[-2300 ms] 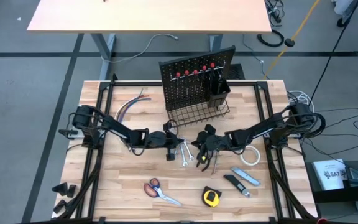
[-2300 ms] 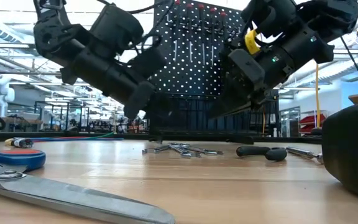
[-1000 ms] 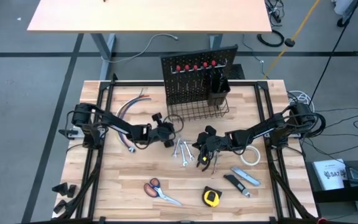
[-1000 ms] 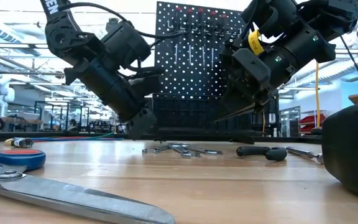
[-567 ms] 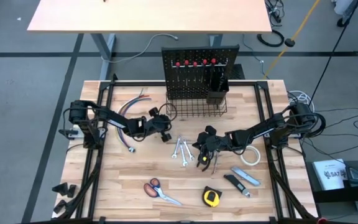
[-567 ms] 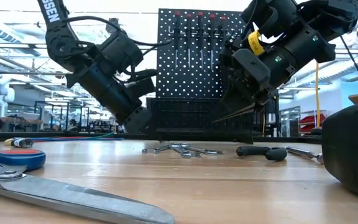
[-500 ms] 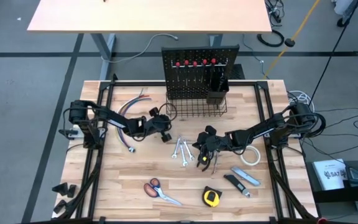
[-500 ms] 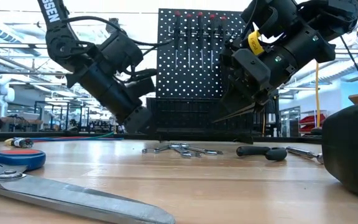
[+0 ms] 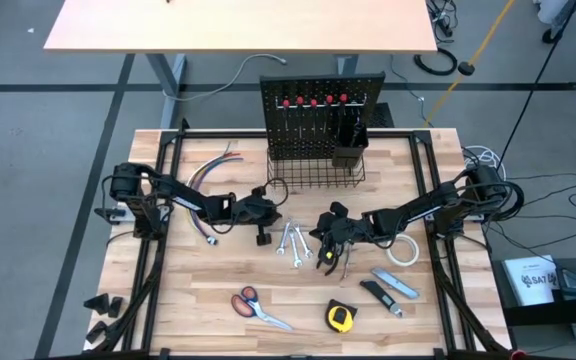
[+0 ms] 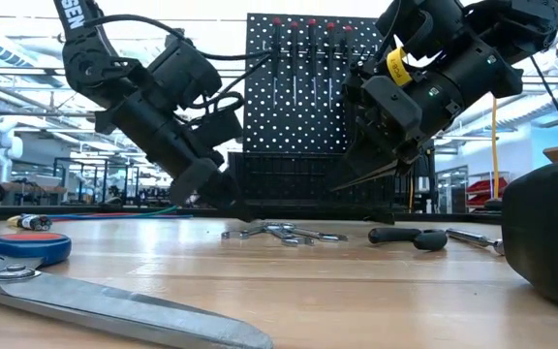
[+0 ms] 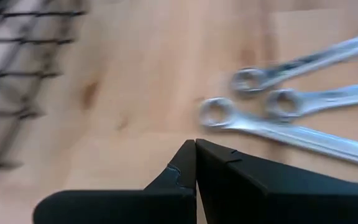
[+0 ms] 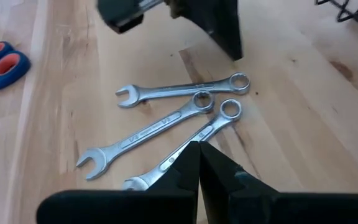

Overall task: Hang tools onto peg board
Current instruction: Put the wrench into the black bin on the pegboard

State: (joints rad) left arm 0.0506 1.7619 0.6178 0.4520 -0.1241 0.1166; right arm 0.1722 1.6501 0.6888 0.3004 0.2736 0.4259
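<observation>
Left gripper (image 11: 195, 144) is hovering closed beside the wrenches (image 12: 173, 118); right gripper (image 12: 199, 146), closed, seemingly empty, is hanging over them.

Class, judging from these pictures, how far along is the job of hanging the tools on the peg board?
Done: red-handled screwdrivers already hang on the peg board.

In hand: nothing. The left gripper and right gripper hover by the wrenches, jaws shut and empty.

Left: the three wrenches, pliers, scissors, tape measure, utility knife and tape roll lie on the table.
</observation>
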